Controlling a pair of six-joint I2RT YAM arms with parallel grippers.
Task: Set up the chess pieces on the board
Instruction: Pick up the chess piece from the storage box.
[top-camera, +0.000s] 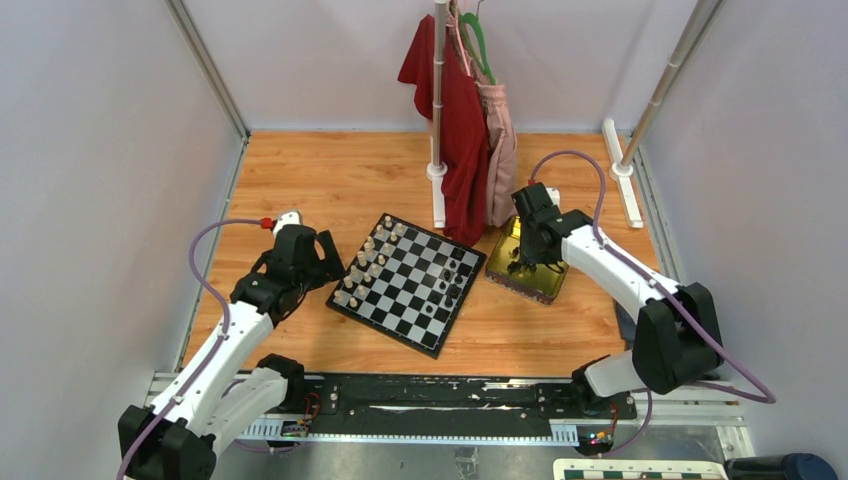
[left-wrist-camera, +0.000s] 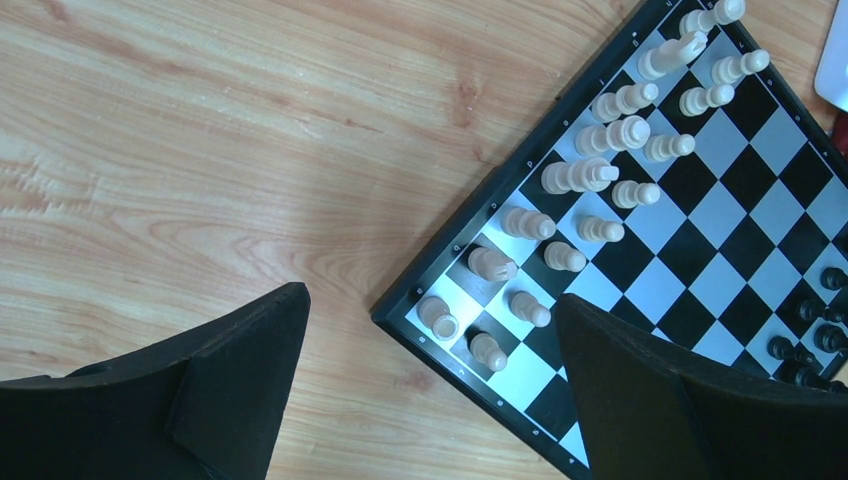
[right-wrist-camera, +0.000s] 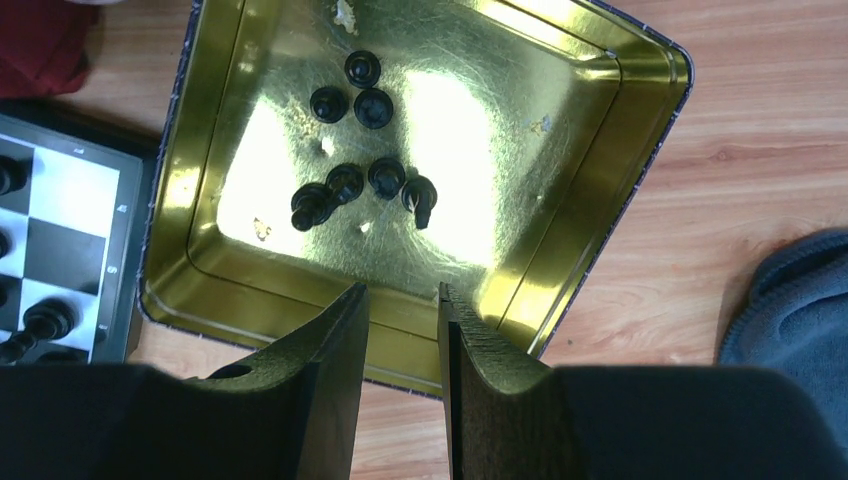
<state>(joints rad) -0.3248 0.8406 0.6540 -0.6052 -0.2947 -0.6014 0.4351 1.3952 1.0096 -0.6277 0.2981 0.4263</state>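
Over the gold tin tray (right-wrist-camera: 620, 110), just right of the board (top-camera: 415, 292), the right claw (right-wrist-camera: 400, 292) is hovering with its fingers only slightly parted, grasping nothing. Several black chess pieces (right-wrist-camera: 386, 177) are lying and standing loose in the tray, while others are already standing along the board's right side. Cream-white pieces (left-wrist-camera: 580, 175) are filling two rows along its left side. The left claw (left-wrist-camera: 430, 300) is hanging fully released and empty above the table (left-wrist-camera: 200, 150) at the board's left corner.
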